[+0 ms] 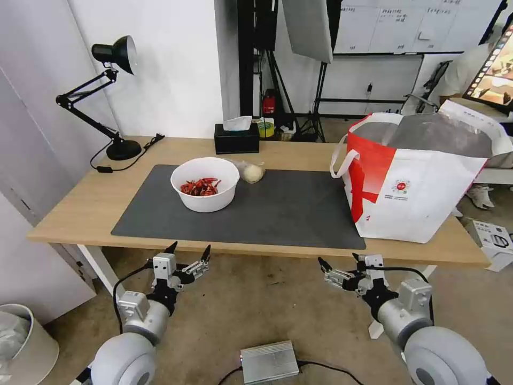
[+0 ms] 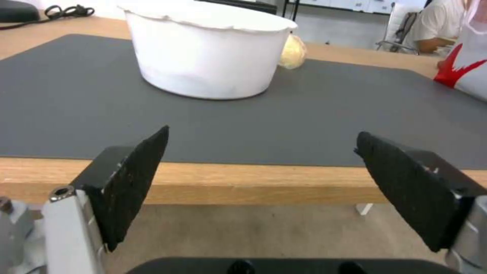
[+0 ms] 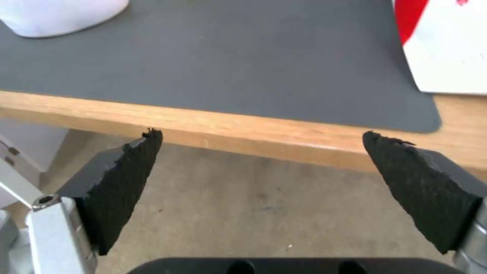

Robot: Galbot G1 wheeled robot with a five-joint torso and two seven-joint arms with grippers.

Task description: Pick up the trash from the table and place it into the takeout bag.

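Inspection from left to right. A black desk lamp (image 1: pixel 109 96) stands at the far left corner of the desk (image 1: pixel 80 208), clear of the work. The left gripper (image 1: pixel 189 250) hangs in front of the desk's near edge, fingers (image 2: pixel 134 179) spread wide apart and holding nothing. Beyond it, on the grey mat (image 1: pixel 278 214), sits the white bowl (image 1: pixel 204 184) with red chilli scraps inside; it is round, upright, mouth facing up, so it has no long axis to favour. Just beside its far right rim lies the bagged bun (image 1: pixel 251 172), its clear wrapping trailing toward the bowl, long axis roughly along the desk's length. A black tissue box (image 1: pixel 236 138) stands behind, not part of the job. The right gripper (image 1: pixel 336 262) likewise hangs in front of the near edge, fingers (image 3: pixel 121 190) wide apart, empty. At the right end stands the takeout bag (image 1: pixel 422 198), upright, mouth open upward, foil lining exposed. Judgement: no pick is yet begun; the left arm is better placed for the bowl. It should move in over the edge, take the rim squarely, and keep the bowl level so the scraps stay in.
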